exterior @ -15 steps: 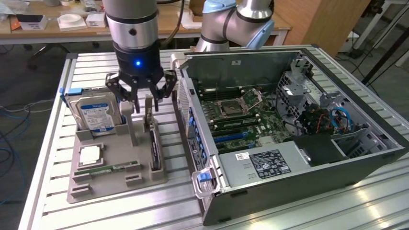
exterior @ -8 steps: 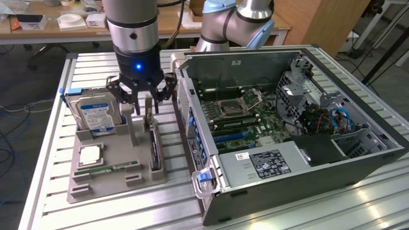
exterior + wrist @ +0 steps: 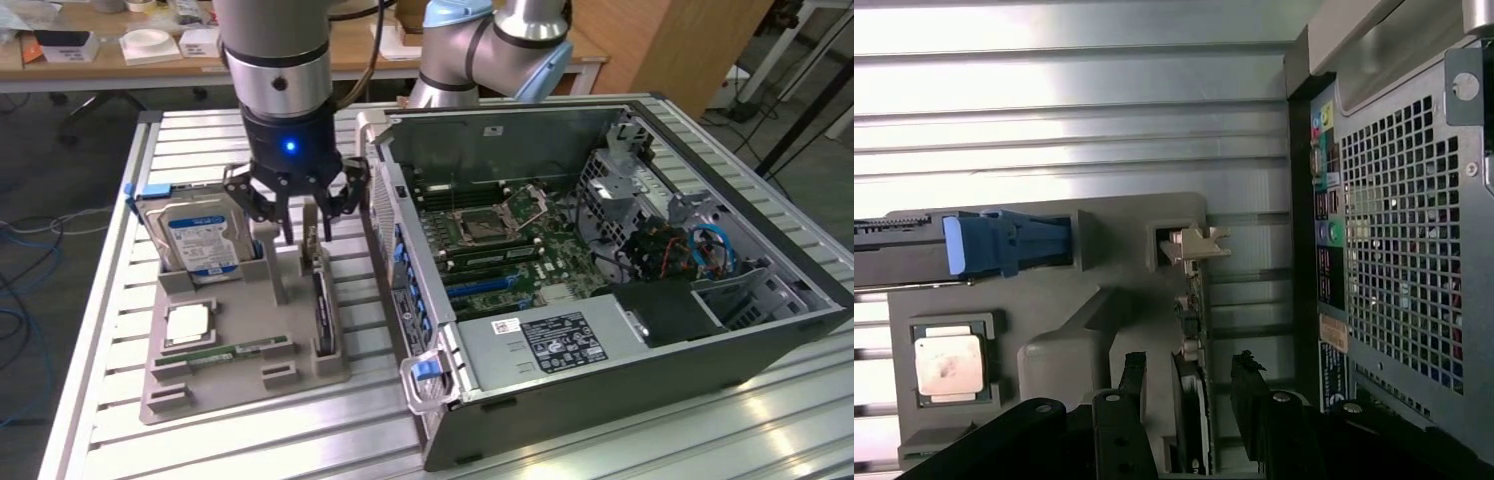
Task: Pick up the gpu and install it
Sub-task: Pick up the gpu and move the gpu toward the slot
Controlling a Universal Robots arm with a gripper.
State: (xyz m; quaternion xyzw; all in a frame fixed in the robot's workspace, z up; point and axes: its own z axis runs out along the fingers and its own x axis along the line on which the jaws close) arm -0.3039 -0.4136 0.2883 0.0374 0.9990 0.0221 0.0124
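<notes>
Gripper [image 3: 310,222] jaws are spread wide, and nothing is gripped between them. The gripper is seen hanging straight down from the arm [image 3: 278,60] over a grey holder [image 3: 214,385]. The holder is laid on the slatted metal table [image 3: 240,440], to the exterior view's left of the open computer case [image 3: 627,330].

The gpu [image 3: 322,310] is stood on its long edge in a slot along the side of the holder nearest the case, with its thin dark edge turned upward. The gripper is placed directly above the end of that card farther from the exterior camera, and its fingers are lowered to either side of it.

In the wrist view the gpu [image 3: 1191,320] is shown running between the two black fingers [image 3: 1126,400], with a clear gap left on both sides, so the card is straddled but not touched. The gripper [image 3: 1190,365] is centred over the card. The silver end bracket [image 3: 1196,245] is seen just beyond the fingertips, seated in a notch of the holder [image 3: 1114,290]. The perforated back of the case [image 3: 1394,230] is seen close alongside.

Also on the holder, a hard drive [image 3: 200,235] with a blue-and-white label is stood upright just beside the gripper, on the side away from the case. A square processor chip [image 3: 187,322] and a narrow green memory stick [image 3: 227,352] are laid flat nearer the exterior camera. Inside the case the motherboard [image 3: 514,250] is exposed.
</notes>
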